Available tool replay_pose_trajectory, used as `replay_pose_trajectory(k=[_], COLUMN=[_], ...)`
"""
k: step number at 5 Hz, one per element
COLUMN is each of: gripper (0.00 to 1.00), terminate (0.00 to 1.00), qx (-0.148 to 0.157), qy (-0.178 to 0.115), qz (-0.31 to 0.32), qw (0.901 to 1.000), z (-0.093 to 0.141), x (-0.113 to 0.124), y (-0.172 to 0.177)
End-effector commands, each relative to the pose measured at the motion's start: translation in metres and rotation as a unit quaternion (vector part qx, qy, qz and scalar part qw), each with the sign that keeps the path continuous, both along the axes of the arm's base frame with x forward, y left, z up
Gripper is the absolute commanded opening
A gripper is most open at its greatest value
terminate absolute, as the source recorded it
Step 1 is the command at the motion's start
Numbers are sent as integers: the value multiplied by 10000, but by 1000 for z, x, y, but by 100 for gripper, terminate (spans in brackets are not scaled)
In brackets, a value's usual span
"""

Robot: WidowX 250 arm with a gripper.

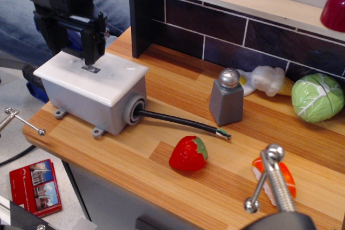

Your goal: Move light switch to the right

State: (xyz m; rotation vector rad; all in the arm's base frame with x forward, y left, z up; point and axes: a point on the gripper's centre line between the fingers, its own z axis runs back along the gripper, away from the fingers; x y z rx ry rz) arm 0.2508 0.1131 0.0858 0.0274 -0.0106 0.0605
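The light switch [90, 69] sits in a slot of a white cover plate [116, 82] on a grey box at the table's left end. Only the slot's base shows; the lever itself is mostly hidden behind a finger. My black gripper [73, 56] hangs over the plate's back left part. It is open, with its fingers wide apart. Its right finger [91, 47] comes down right at the switch slot. Its left finger [54, 39] is over the plate's left edge. I cannot tell which way the lever leans.
A black cable [180, 124] leaves the box to the right. A grey shaker [226, 99], a strawberry [188, 154], a cabbage [317, 97] and a white ice cream cone stand on the table. A blue clamp [35, 87] grips the left edge. A tiled back wall [215, 28] rises behind.
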Motion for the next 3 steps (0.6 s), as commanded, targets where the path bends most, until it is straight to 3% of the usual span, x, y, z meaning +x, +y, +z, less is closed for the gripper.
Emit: replay_pose_trajectory(k=[1, 3], gripper=[100, 100], terminate=[0, 0], qx=[88, -65], qy=[-221, -215], qz=[108, 94], qw=[9997, 9997], z=[-2, -7], x=[18, 17], y=[-4, -23])
